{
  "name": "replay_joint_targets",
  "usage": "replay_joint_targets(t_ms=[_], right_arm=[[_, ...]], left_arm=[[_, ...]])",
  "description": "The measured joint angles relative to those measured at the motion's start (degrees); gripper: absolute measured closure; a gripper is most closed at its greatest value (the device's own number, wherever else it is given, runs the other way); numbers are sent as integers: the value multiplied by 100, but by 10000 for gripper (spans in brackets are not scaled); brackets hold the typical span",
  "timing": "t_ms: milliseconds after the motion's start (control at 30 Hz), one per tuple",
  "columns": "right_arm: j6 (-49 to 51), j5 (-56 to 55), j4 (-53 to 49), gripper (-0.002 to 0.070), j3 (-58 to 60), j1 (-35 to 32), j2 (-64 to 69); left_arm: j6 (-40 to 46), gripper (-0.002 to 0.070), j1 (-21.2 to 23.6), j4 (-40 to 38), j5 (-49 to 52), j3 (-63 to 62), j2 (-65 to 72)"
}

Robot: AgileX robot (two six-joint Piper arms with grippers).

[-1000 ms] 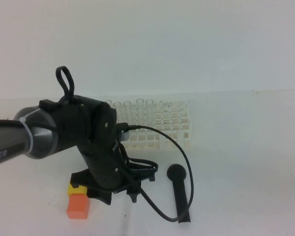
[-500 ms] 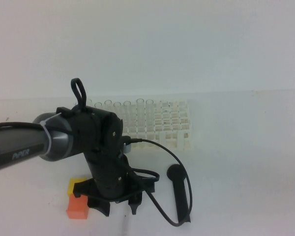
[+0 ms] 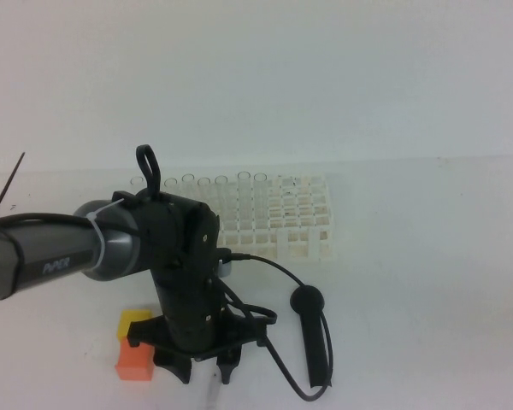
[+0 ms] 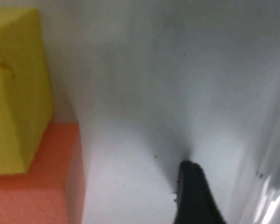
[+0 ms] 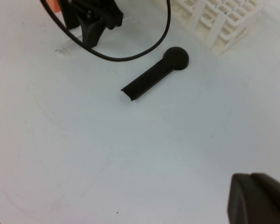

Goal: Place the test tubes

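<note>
Hanging low at 6 o'clock, my left gripper (image 3: 203, 367) has jaws wide, so the clear tube (image 4: 270, 182) lying btwn them fits. Rack (image 3: 274, 218) sits at 12, ready. Right gripper (image 5: 257, 199) hangs by 3 o'clock, out of the way.

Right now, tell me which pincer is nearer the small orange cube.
Left. The left pincer hangs just beside the small orange cube; the right pincer sits far off, across the table.
</note>
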Motion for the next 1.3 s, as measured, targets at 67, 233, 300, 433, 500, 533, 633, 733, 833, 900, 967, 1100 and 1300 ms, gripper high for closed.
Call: replay_joint_targets(t_ms=[67,233,300,433,500,533,633,733,833,900,967,1100,1300], right_arm=[[0,0,-8,678,0,0,0],[0,0,-8,678,0,0,0],[0,0,-8,678,0,0,0],[0,0,-8,678,0,0,0],[0,0,-13,678,0,0,0],[0,0,-26,678,0,0,0],[0,0,-138,678,0,0,0],[0,0,-204,678,0,0,0],[0,0,-227,678,0,0,0],[0,0,-241,678,0,0,0],[0,10,-246,678,0,0,0],[0,173,-295,678,0,0,0],[22,71,-302,678,63,0,0]], left_arm=[[39,314,0,6,8,0,0],[313,576,0,-111,44,0,0],[356,633,0,-141,14,0,0],[356,676,0,-234,-53,0,0],[356,676,0,-311,-78,0,0],[356,676,0,-348,-93,0,0],[356,563,0,-395,-116,0,0],[622,676,0,-452,-204,34,-91],[1257,564,0,-721,-244,43,-381],[1535,676,0,-839,-357,43,-622],[1718,676,0,-925,-605,43,-869],[2719,676,0,-1708,-1140,69,-1355],[5236,564,0,-2959,-2356,714,-1895]])
